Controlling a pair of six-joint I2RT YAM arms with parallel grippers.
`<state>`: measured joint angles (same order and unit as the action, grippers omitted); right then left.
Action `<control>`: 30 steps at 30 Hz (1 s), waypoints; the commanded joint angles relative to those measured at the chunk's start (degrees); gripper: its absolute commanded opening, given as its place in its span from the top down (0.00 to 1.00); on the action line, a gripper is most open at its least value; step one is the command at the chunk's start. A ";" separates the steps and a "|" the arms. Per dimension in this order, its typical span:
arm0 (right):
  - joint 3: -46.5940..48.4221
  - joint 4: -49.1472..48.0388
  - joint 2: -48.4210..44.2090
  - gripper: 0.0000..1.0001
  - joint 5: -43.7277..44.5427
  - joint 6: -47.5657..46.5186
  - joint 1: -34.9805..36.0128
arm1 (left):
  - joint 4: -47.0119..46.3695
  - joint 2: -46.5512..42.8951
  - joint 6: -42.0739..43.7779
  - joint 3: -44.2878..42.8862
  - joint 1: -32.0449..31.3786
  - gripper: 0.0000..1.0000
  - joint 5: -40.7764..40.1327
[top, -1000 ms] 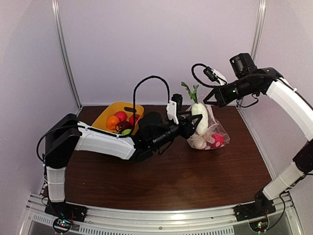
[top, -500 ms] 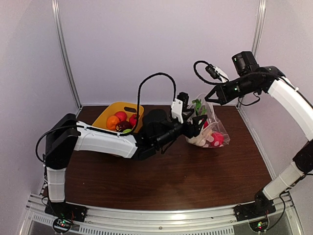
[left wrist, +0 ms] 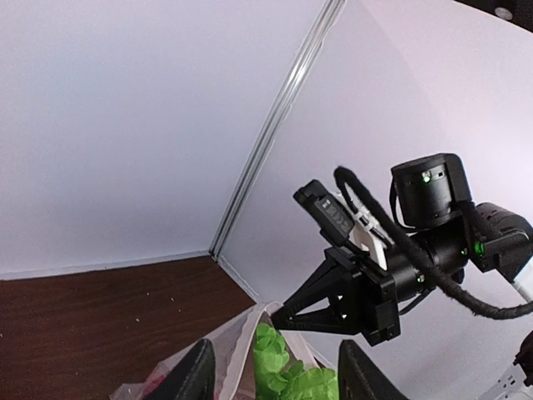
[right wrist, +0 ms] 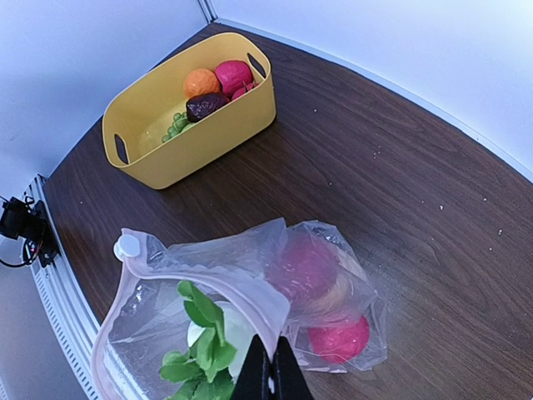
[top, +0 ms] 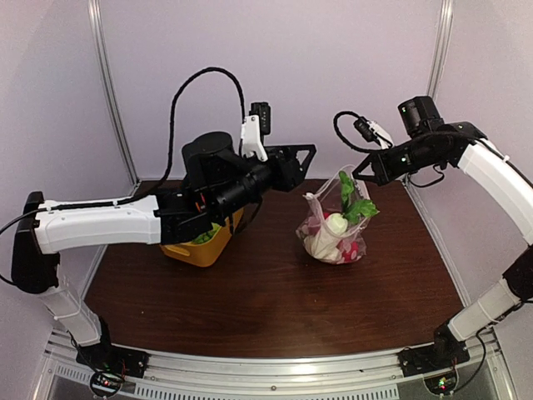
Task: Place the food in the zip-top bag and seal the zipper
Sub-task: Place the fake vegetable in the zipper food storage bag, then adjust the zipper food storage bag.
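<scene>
The left gripper (top: 306, 156) had dropped the white radish (top: 335, 223) into the bag (top: 326, 242) and risen clear, its jaws apart and empty. The right gripper (top: 360, 173) was clamped on the bag's rim, holding the mouth open above the bench (top: 275, 300). More food (right wrist: 212, 87) lay in the tub (right wrist: 158, 158), so sealing probably had to wait.

Clear, crinkly, glossy plastic zip-top bag (right wrist: 208, 258) — matt wood table (right wrist: 400, 167).

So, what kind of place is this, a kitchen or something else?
Probably a robot test cell: plain white walls with metal posts, two arms bolted to a rail, toy food in a yellow tub.
</scene>
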<state>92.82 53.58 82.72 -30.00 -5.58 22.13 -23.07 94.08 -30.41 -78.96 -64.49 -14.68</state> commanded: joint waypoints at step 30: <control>5.43 -0.62 -4.93 1.00 24.58 -5.23 -1.53 | 36.63 16.44 -1.52 -33.09 0.83 1.00 2.47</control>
<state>99.22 52.60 80.20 -12.05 -9.89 22.02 11.55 107.79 -36.88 -112.03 -65.63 -10.68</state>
